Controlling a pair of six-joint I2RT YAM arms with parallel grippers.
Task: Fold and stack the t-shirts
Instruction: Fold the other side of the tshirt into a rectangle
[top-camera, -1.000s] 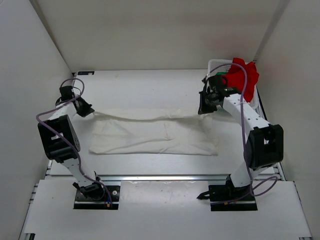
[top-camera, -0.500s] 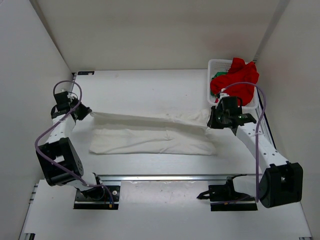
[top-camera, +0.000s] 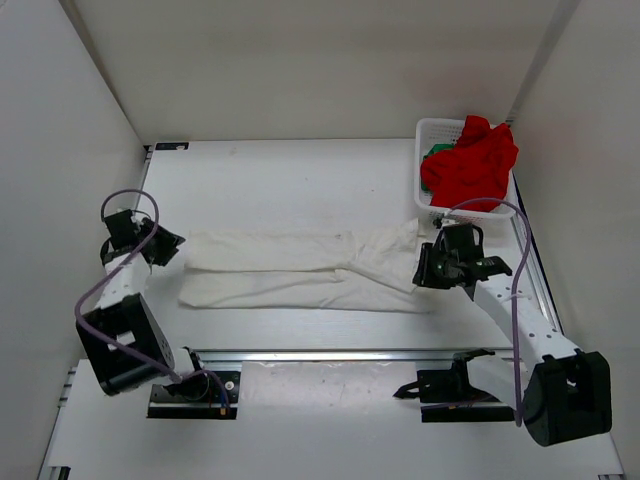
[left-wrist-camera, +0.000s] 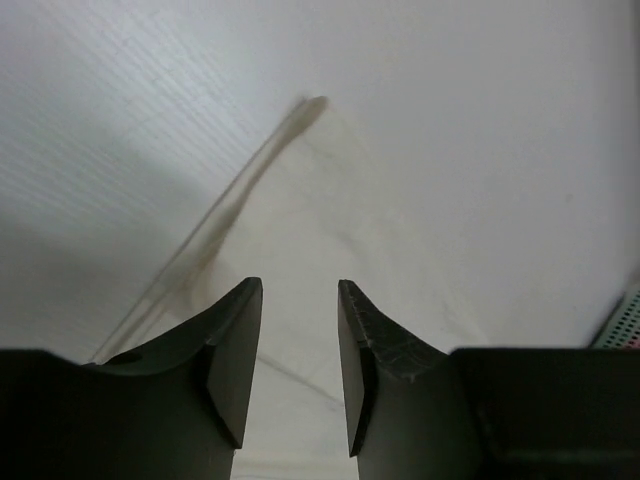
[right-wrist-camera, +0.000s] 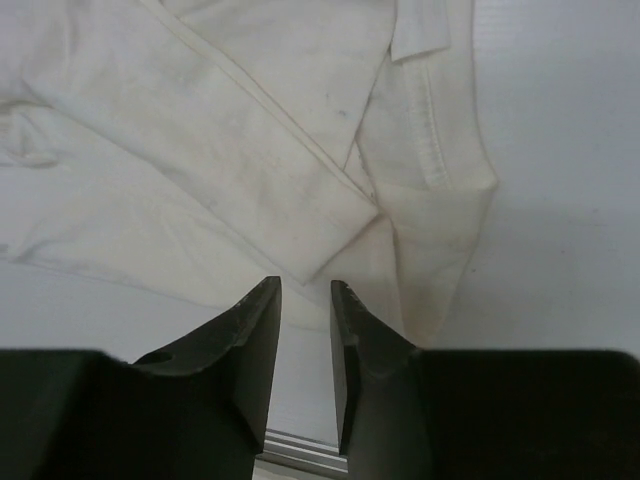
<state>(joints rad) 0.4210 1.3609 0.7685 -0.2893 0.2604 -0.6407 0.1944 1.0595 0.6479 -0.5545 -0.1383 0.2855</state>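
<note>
Plainly, the cream t-shirt (top-camera: 310, 272) is laid flat across the middle of the tabletop (top-camera: 300, 180) as a long folded band between the two hands. The left hand (left-wrist-camera: 300, 300) is seen partly open just beside the band's left end, with nothing gripped. The right hand (right-wrist-camera: 305, 295) is likewise parted at the right end, and nothing is held. The red t-shirt (top-camera: 472, 165) is heaped in the basket (top-camera: 424, 130) at the far right, with what seems to be the green t-shirt (top-camera: 436, 153) tucked beneath it.
</note>
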